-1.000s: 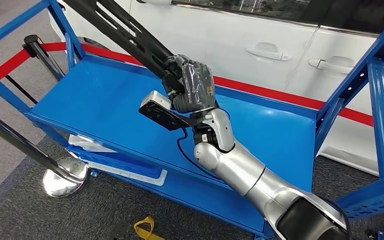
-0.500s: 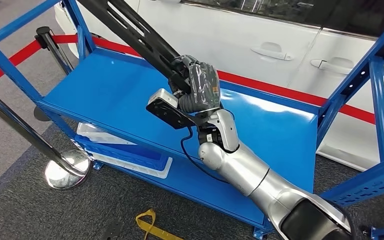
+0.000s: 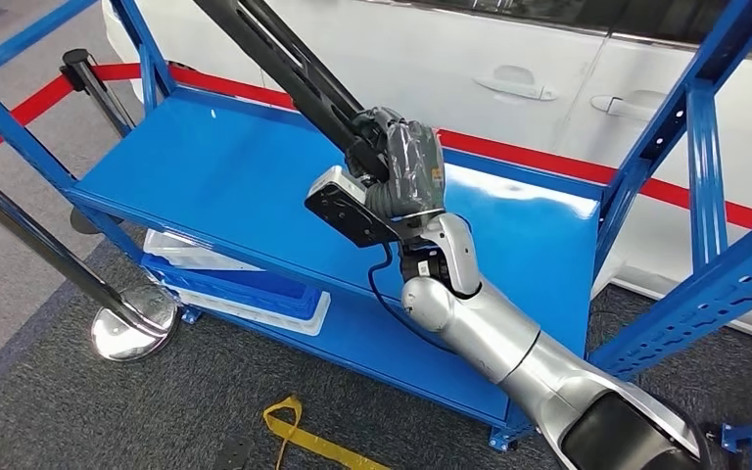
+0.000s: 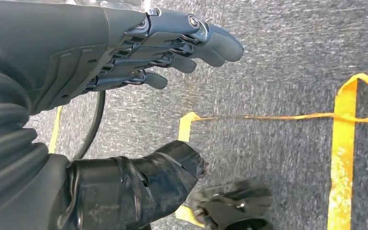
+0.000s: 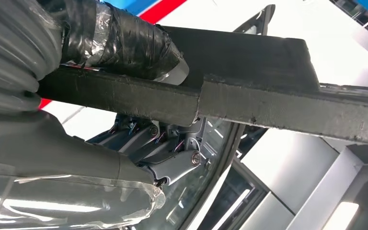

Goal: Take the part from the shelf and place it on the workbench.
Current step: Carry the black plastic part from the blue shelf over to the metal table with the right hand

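Head view: right hand (image 3: 406,166) wrapped round lower end of part (image 3: 289,70), clear above shelf (image 3: 206,176). Part, long dark bar, runs from hand toward 11 o'clock, past frame top.

Left wrist view: left hand (image 4: 124,52) holds nothing, fingers apart, over floor; farther from part.

Right wrist view: thumb over bar, fingers (image 5: 165,153) curled beneath; long axis lengthwise along palm.

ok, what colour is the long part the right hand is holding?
Black. The long slotted bar gripped by the right hand shows best in the head view.
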`<state>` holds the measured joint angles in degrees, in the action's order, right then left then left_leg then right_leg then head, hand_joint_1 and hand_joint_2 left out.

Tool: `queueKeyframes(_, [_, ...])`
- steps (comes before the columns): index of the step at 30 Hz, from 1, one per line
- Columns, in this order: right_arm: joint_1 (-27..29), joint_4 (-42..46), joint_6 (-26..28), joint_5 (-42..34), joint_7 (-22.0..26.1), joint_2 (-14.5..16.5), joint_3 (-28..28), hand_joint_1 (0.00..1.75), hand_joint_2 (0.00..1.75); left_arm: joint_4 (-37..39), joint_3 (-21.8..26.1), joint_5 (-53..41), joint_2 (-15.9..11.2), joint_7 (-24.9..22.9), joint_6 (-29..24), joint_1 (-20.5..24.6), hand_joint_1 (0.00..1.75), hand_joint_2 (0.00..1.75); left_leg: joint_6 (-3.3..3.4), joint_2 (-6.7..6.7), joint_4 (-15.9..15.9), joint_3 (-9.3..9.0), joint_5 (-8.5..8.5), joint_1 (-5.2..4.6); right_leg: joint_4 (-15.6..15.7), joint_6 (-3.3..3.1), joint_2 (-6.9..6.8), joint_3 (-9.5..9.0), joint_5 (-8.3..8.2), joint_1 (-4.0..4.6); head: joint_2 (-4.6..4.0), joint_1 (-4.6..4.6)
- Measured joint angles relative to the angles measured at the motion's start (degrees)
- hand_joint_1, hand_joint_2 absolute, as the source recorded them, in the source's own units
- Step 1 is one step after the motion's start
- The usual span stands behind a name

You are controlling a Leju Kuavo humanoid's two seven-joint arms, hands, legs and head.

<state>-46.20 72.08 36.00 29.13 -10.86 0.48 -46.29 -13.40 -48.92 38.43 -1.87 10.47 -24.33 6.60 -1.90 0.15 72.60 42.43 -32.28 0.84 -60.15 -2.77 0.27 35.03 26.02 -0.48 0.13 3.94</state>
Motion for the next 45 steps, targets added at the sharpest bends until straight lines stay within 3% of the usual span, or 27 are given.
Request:
queueKeyframes(1, [0.1,0.0,0.0,0.0,0.0,0.0,0.0,1.75,1.75,0.0,0.0,0.0,0.0,0.0,0.0,0.0,0.00,1.75,-0.05,0.00,1.9,0.23,-0.49,0.01,-0.1,0.00,-0.01,0.38,-0.27,0.06,0.00,0.00])
queueKeyframes(2, [0.2,0.1,0.0,0.0,0.0,-0.1,0.0,1.75,1.75,0.0,0.0,0.0,0.0,0.0,0.0,0.0,0.00,1.75,0.01,0.00,1.5,-0.60,0.07,0.00,-0.1,0.03,-0.01,0.74,-0.51,0.09,0.00,-0.01])
queueKeyframes(4, [0.3,0.3,0.0,-0.1,0.0,-0.3,0.1,1.75,1.75,0.0,0.0,0.0,0.0,0.0,0.0,0.0,0.00,1.75,0.43,-0.02,-5.0,-5.09,2.87,-0.06,-0.2,0.19,0.02,1.29,-0.91,0.11,0.00,0.00])
queueKeyframes(6, [0.3,0.6,0.0,-0.1,0.0,-0.4,0.2,1.75,1.75,0.0,0.0,0.0,-0.1,0.0,-0.1,0.2,0.00,1.75,0.98,-0.09,-12.2,-9.61,4.36,-0.35,-0.2,0.64,0.00,1.65,-1.32,0.17,0.00,-0.03])
queueKeyframes(8, [0.3,0.7,0.1,-0.1,0.0,-0.5,0.3,1.75,1.75,0.0,0.1,0.0,-0.1,0.0,-0.1,0.3,0.00,1.75,1.42,-0.17,-14.7,-10.89,4.52,-0.74,0.0,1.36,-0.04,1.83,-1.96,0.12,0.00,-0.05])
queueKeyframes(10, [0.3,0.8,0.1,-0.1,-0.1,-0.6,0.3,1.75,1.75,0.0,0.1,0.0,-0.1,0.0,-0.2,0.3,0.00,1.75,2.05,-0.06,-15.4,-10.70,5.34,-0.72,0.3,2.05,-0.03,1.93,-2.24,0.01,0.00,-0.08])
queueKeyframes(11, [0.3,0.8,0.1,-0.1,-0.2,-0.6,0.3,1.75,1.75,0.0,0.1,0.0,-0.1,0.0,-0.2,0.3,0.00,1.75,2.46,0.04,-15.8,-10.64,5.81,-0.60,-0.3,2.31,-0.02,2.25,-1.55,0.01,0.00,-0.17])
queueKeyframes(13, [0.3,0.8,0.0,-0.2,-0.3,-0.9,0.4,1.75,1.75,0.0,0.1,-0.1,0.0,0.0,-0.2,0.4,0.00,1.75,3.21,0.26,-16.4,-10.22,6.63,-0.38,-5.0,2.66,-0.02,4.20,1.95,0.00,0.00,-0.43])
queueKeyframes(15, [0.5,0.8,0.0,-0.3,-0.3,-1.1,0.4,1.75,1.75,0.0,0.1,-0.3,0.0,0.3,-0.3,0.4,0.00,1.75,3.56,0.26,-16.2,-9.36,7.02,-0.45,-12.3,2.95,-0.03,7.01,5.53,-0.07,0.00,-0.58])
queueKeyframes(16, [0.7,0.8,0.0,-0.4,-0.3,-1.2,0.4,1.75,1.75,0.0,0.1,-0.3,0.0,0.4,-0.3,0.4,0.00,1.75,3.60,0.25,-16.0,-8.93,7.15,-0.48,-14.5,3.08,-0.03,7.72,6.10,-0.10,0.00,-0.60])
queueKeyframes(17, [0.8,0.8,-0.1,-0.5,-0.4,-1.4,0.4,1.75,1.75,0.0,0.1,-0.3,0.0,0.6,-0.3,0.4,0.00,1.75,3.58,0.23,-15.7,-8.53,7.22,-0.49,-14.7,3.15,-0.04,7.47,5.67,-0.13,0.00,-0.62])
queueKeyframes(18, [0.9,0.8,-0.2,-0.5,-0.5,-1.5,0.4,1.75,1.75,0.0,0.1,-0.2,0.0,0.7,-0.3,0.4,0.00,1.75,3.52,0.17,-15.3,-8.19,7.22,-0.48,-12.7,3.15,-0.03,6.16,4.34,-0.14,0.00,-0.65])
queueKeyframes(20, [0.9,0.9,-0.4,-0.6,-0.6,-1.6,0.4,1.75,1.75,0.0,0.1,-0.1,0.0,0.9,-0.3,0.4,0.00,1.75,3.23,-0.23,-14.4,-7.43,7.14,-0.48,-5.6,2.80,1.07,2.12,1.51,-0.14,0.00,-0.64])
queueKeyframes(22, [0.9,1.1,-0.7,-0.6,-0.7,-1.8,0.4,1.75,1.75,0.0,0.1,0.0,0.1,1.0,-0.4,0.6,0.00,1.75,2.63,-0.66,-13.7,-6.46,7.27,-0.44,-1.1,2.36,2.30,0.03,0.62,-0.03,0.00,-0.54])
queueKeyframes(23, [1.0,1.2,-0.7,-0.5,-0.8,-1.9,0.4,1.75,1.75,0.0,0.1,0.0,0.1,1.0,-0.4,0.6,0.00,1.75,2.26,-0.82,-13.6,-6.04,7.47,-0.36,-0.8,2.20,2.48,-0.04,0.77,0.14,0.00,-0.53])
queueKeyframes(25, [1.2,1.3,-0.7,-0.2,-1.0,-2.0,0.4,1.75,1.75,0.0,0.1,0.0,0.1,1.0,-0.4,0.5,0.00,1.75,1.55,-1.32,-13.6,-5.62,7.78,-0.17,-0.3,1.69,1.59,0.01,0.39,0.12,0.00,-0.56])
queueKeyframes(27, [1.3,1.5,-0.5,0.2,-1.2,-2.0,0.4,1.75,1.75,0.0,0.1,0.0,0.0,0.9,-0.5,0.3,0.00,1.75,0.95,-1.33,-11.9,-4.66,6.42,-0.12,0.5,0.97,0.56,-0.19,-0.15,-0.24,0.00,-0.41])
queueKeyframes(30, [1.4,1.7,-0.3,0.5,-1.3,-2.1,0.4,1.75,1.75,0.0,0.1,0.0,0.0,0.9,-0.5,0.2,0.00,1.75,0.17,-1.00,-2.3,-0.52,1.63,0.18,0.9,0.56,-1.07,-0.13,-0.47,-0.35,0.00,-0.27])
queueKeyframes(32, [1.6,1.7,-0.3,0.5,-1.5,-2.1,0.4,1.75,1.75,0.0,0.1,0.0,0.1,0.8,-0.6,0.0,0.00,1.75,-0.29,-0.78,1.1,0.71,1.12,0.46,0.8,0.58,-2.11,-0.07,-0.47,-0.37,0.00,-0.28])
queueKeyframes(33, [1.7,1.7,-0.3,0.5,-1.5,-2.1,0.4,1.75,1.75,0.0,0.1,0.0,0.1,0.8,-0.7,-0.1,0.00,1.75,-0.49,-0.53,-0.3,-0.21,2.31,0.61,0.8,0.63,-2.58,-0.06,-0.45,-0.45,0.00,-0.28])
queueKeyframes(35, [1.8,1.9,-0.3,0.5,-1.6,-2.2,0.4,1.75,1.75,0.0,0.1,0.0,0.0,0.8,-0.7,-0.2,0.00,1.75,-0.87,1.09,-7.6,-4.13,5.63,0.72,0.6,0.98,-3.36,-0.06,-0.31,-0.56,0.00,-0.23])
queueKeyframes(36, [1.7,2.0,-0.3,0.5,-1.7,-2.2,0.4,1.75,1.75,0.0,0.1,0.0,0.0,0.8,-0.7,-0.1,0.00,1.75,-0.76,2.00,-10.9,-5.81,6.65,0.55,0.5,1.29,-3.71,0.02,-0.23,-0.46,0.00,-0.16])
queueKeyframes(38, [1.7,2.3,-0.3,0.6,-1.7,-2.3,0.4,1.75,1.75,0.0,0.1,0.0,0.1,0.9,-0.7,0.0,0.00,1.75,-0.10,3.01,-13.7,-6.98,7.00,0.06,0.3,1.88,-4.44,0.14,-0.22,-0.10,0.00,-0.14])
queueKeyframes(40, [1.7,2.4,-0.3,0.6,-1.7,-2.3,0.4,1.75,1.75,0.0,0.1,0.0,0.1,0.9,-0.7,0.0,0.00,1.75,0.93,2.13,-13.8,-6.70,7.20,-0.02,0.2,2.37,-5.15,0.17,-0.09,-0.08,0.00,-0.20])
queueKeyframes(42, [1.7,2.5,-0.3,0.6,-1.8,-2.3,0.4,1.75,1.75,0.0,0.1,0.0,0.1,0.9,-0.8,-0.1,0.00,1.75,1.91,1.17,-14.1,-6.68,7.49,0.02,-1.6,2.78,-3.75,0.96,1.48,-0.40,0.00,-0.24])
queueKeyframes(45, [1.9,2.7,-0.3,0.7,-1.8,-2.5,0.4,1.75,1.75,0.0,0.1,0.0,0.0,0.9,-0.9,0.0,0.00,1.75,3.02,-0.37,-14.2,-6.55,7.78,-0.16,-11.7,2.64,-0.82,5.52,6.52,-0.42,0.00,-0.44])
